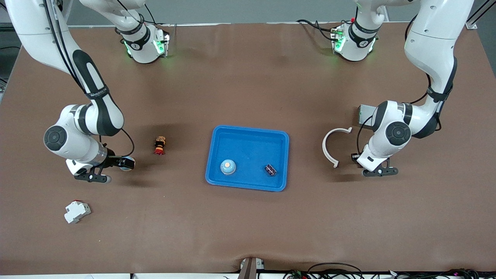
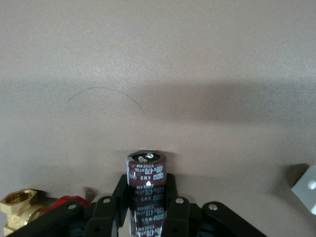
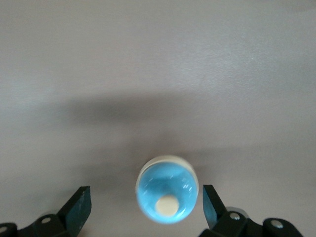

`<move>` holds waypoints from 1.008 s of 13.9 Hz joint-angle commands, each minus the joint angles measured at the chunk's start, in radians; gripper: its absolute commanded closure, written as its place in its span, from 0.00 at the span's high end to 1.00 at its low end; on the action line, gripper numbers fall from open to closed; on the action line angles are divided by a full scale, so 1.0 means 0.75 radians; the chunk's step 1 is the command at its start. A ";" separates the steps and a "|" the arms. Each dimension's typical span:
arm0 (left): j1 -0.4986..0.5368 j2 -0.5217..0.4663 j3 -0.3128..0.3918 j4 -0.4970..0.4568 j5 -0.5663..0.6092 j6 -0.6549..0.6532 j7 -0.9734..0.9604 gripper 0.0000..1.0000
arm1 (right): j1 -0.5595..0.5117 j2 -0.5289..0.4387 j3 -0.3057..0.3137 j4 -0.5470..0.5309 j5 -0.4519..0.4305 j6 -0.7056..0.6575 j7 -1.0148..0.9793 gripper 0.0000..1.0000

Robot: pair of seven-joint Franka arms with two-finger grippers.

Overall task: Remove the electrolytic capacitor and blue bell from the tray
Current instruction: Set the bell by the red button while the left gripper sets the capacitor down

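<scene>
- Here the left hand (image 2: 147, 193) is pinching an upright capacitor (image 2: 146, 170)
- The right hand (image 3: 145, 203) is spread, with the blue bell (image 3: 167, 190) between its fingers, over the bench (image 3: 158, 59)

Brown-covered table (image 1: 248, 85) under even light, grey floor at the edges.

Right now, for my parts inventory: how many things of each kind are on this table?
Bell: 2, one in the blue tray, one between the open right gripper fingers
Capacitor: 2, one in the tray, one in the left gripper
Blue tray: 1
Red-and-brass part: 1
White breaker: 1
White curved strip: 1
Grey box: 1
Orange, black and red part: 1
Total: 10
</scene>
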 commanded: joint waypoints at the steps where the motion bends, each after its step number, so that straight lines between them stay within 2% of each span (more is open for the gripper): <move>1: 0.015 -0.011 -0.009 -0.008 0.026 0.021 -0.008 0.19 | 0.056 -0.096 0.005 0.039 0.017 -0.158 0.118 1.00; 2: 0.015 -0.011 -0.009 -0.008 0.026 0.021 -0.008 0.36 | 0.095 -0.119 0.005 0.043 0.017 -0.195 0.192 1.00; 4: 0.015 -0.009 -0.009 -0.006 0.026 0.021 -0.008 0.81 | 0.193 -0.164 0.007 0.043 0.017 -0.214 0.377 1.00; 5: 0.015 -0.009 -0.009 -0.002 0.024 0.021 -0.008 0.97 | 0.242 -0.176 0.007 0.043 0.017 -0.218 0.486 1.00; 6: 0.015 -0.015 -0.009 0.002 0.022 0.015 -0.006 1.00 | 0.299 -0.181 0.007 0.055 0.017 -0.218 0.586 1.00; 10: 0.013 -0.064 -0.017 0.011 0.007 -0.075 -0.002 1.00 | 0.496 -0.166 0.003 0.156 0.015 -0.224 0.911 1.00; 14: 0.009 -0.156 -0.047 0.070 -0.084 -0.318 -0.002 1.00 | 0.631 -0.066 0.001 0.280 -0.008 -0.220 1.169 1.00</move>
